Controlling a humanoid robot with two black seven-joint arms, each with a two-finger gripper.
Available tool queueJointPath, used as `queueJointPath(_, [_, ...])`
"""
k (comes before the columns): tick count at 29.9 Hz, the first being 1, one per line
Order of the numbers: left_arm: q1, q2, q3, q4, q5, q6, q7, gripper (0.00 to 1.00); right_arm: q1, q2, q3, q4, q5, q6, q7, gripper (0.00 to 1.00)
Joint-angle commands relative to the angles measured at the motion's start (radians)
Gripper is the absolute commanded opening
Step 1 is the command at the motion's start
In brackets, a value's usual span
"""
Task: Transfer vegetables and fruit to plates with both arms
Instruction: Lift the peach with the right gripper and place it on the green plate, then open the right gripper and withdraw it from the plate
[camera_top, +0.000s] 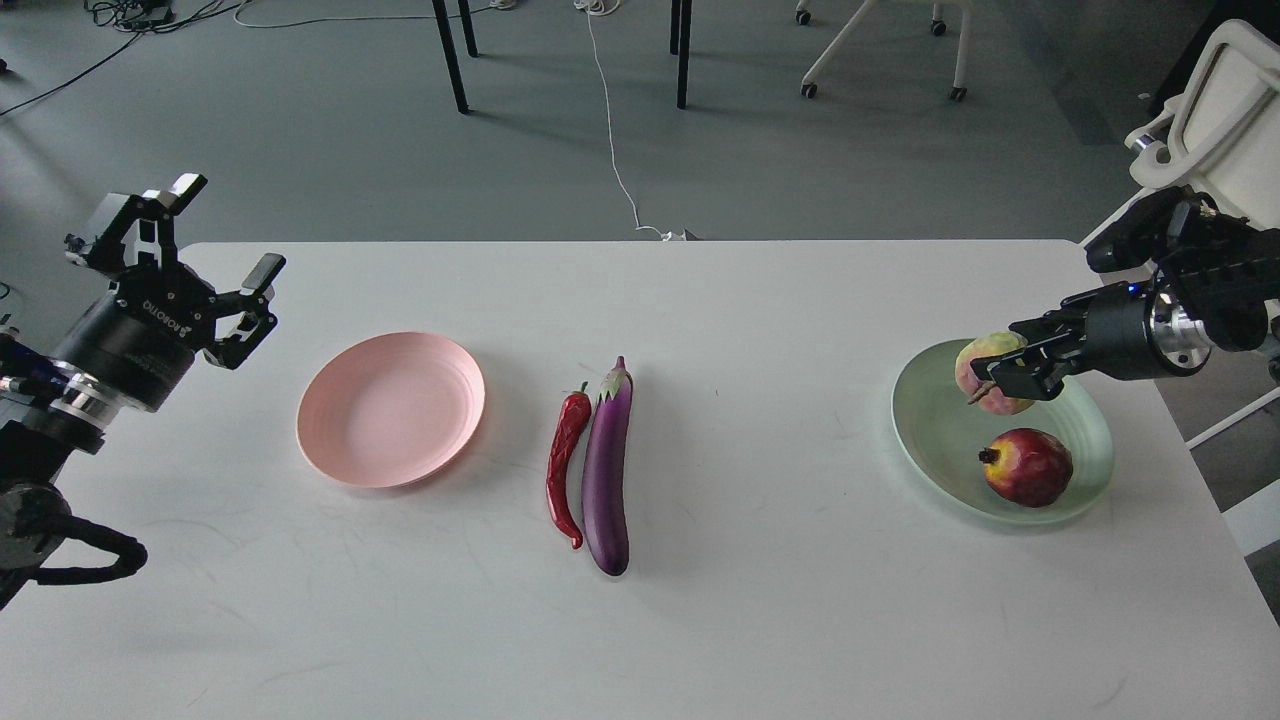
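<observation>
My right gripper (1005, 377) is shut on the bumpy yellow-green, pink-tinged fruit (982, 367) and holds it over the far part of the mint green plate (930, 440). The dark red pomegranate-like fruit (1028, 467) lies in that plate, nearer me. The purple eggplant (608, 467) and the red chili pepper (566, 463) lie side by side at the table's middle. The pink plate (392, 408) left of them holds nothing. My left gripper (215, 265) is open and empty, above the table's far left corner.
The white table (780, 600) ends close to the right of the green plate. A white chair (1215, 120) stands past the right corner. Table legs, chair legs and cables are on the floor beyond the far edge.
</observation>
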Motion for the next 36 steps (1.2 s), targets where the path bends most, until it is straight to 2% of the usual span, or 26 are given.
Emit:
queueJointPath(1, [-0.002,0.005,0.0,-0.013,0.04,0.008,0.0,0.99,-0.064,-0.003,0.023,-0.044,0.001,-0.004,0.0,0.58])
queueJointPath(6, [-0.002,0.004,0.0,-0.032,0.086,0.018,0.0,0.99,-0.122,-0.001,0.065,-0.067,0.001,-0.004,0.0,0.72])
queueJointPath(8, [-0.002,0.004,0.0,-0.032,0.091,0.021,0.0,0.99,-0.127,-0.003,0.069,-0.076,0.003,-0.006,0.0,0.83])
queueJointPath(11, [-0.002,0.008,0.0,-0.032,0.105,0.022,0.0,0.99,-0.127,-0.004,0.088,-0.076,0.006,-0.007,0.0,0.94])
queueJointPath(18, [-0.004,0.097,0.0,-0.131,0.201,0.024,0.0,0.99,-0.13,-0.025,0.221,-0.069,0.044,-0.006,0.0,0.96])
queueJointPath(23, [-0.045,0.126,0.002,-0.164,0.315,0.037,0.0,0.99,-0.245,0.003,0.413,-0.049,0.35,-0.009,0.0,0.96])
queueJointPath(27, [-0.068,0.12,0.008,-0.168,0.408,0.047,0.0,0.99,-0.41,0.098,0.638,-0.013,0.623,-0.007,0.0,0.96])
queueJointPath(31, [-0.151,0.119,0.074,-0.171,0.453,0.044,0.0,0.99,-0.522,0.132,0.831,0.03,0.93,0.019,0.0,0.95])
queueJointPath(33, [-0.214,0.12,0.138,-0.171,0.456,0.044,0.0,0.99,-0.561,0.134,0.884,0.02,1.108,0.064,0.0,0.95])
queueJointPath(36, [-0.316,0.119,0.236,-0.17,0.493,0.044,0.0,0.99,-0.585,0.119,0.937,-0.015,1.298,0.224,0.0,0.95])
